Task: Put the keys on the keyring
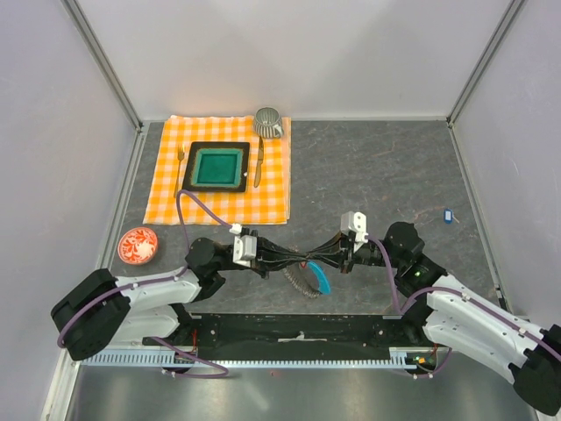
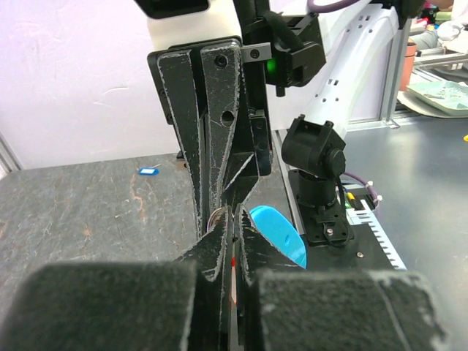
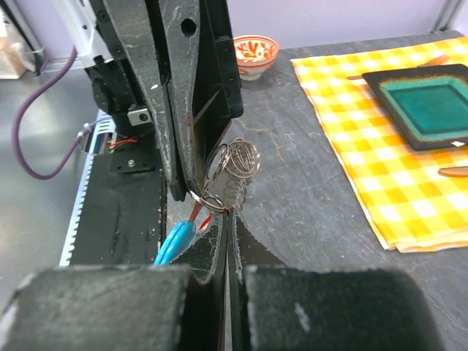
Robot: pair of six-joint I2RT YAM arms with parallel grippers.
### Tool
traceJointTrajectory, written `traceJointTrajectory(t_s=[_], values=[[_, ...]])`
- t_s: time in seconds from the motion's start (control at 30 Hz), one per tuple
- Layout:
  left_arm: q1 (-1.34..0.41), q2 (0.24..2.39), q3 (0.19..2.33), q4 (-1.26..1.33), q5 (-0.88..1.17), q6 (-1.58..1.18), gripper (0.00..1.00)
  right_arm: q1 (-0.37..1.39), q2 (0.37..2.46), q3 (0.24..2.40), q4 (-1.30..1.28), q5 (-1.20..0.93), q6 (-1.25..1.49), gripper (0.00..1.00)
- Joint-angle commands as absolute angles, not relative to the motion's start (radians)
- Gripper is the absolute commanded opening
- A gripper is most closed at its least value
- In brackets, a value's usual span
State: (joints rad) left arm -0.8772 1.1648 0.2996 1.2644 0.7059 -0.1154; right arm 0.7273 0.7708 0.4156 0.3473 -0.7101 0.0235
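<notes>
- risk, nearest: only a red sliver of the red key (image 2: pixel 232 259) is being shown between the closed fingers of the left gripper (image 2: pixel 228 235). with so thin a hold, the key is likely to be twisted out and dropped if it is pushed crooked against the coil.
- risk, same spot: the keyring (image 3: pixel 235 164) seems to be pinched at one edge by the right gripper (image 3: pixel 230 216), fingers together. the rest of the floppy loop is being left to hang with its light-blue strip (image 3: pixel 174 241) below. the coil gap may be sprung shut, or the loop swung aside, if either arm is pulled away too fast.
- risk, tips: both sets of fingertips are being pressed nose to nose, so the threading point is being partly hidden from the left wrist view and a miss could go unnoticed. whether the key is already through the coil cannot be told.
- pose: both arms are being reached inward from their bases, forearms well above the table (image 1: pixel 377 167), with the wrists facing each other just ahead of the base rail. the keyring is being held off the surface between them.
- farther out: the blue key (image 1: pixel 448 214) is being left flat on the table, well apart to the right. a long reach will be needed for it, and the ring could be dragged along.
</notes>
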Motion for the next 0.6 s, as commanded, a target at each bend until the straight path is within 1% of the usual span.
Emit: traceJointTrajectory(t_s=[0.0, 0.27, 0.37, 0.47, 0.5, 0.57], values=[[-0.87, 1.124, 0.314, 1.601, 0.775, -0.147, 0.02, 0.733, 0.798, 0.422, 0.407, -0.856, 0.057, 0.0], [-0.868, 1.163, 0.36, 1.585, 0.874, -0.166, 0.02, 0.732, 0.865, 0.488, 0.387, -0.959, 0.045, 0.0], [-0.868, 1.204, 0.374, 1.623, 0.893, -0.195, 0.02, 0.733, 0.896, 0.489, 0.411, -0.954, 0.06, 0.0], [-0.87, 1.23, 0.377, 1.651, 0.9, -0.216, 0.02, 0.733, 0.908, 0.488, 0.413, -0.901, 0.071, 0.0], [-0.87, 1.236, 0.376, 1.654, 0.896, -0.221, 0.02, 0.733, 0.907, 0.486, 0.404, -0.893, 0.069, 0.02], [-0.865, 1.238, 0.359, 1.654, 0.874, -0.215, 0.02, 0.732, 0.89, 0.488, 0.376, -0.845, 0.06, 0.03]])
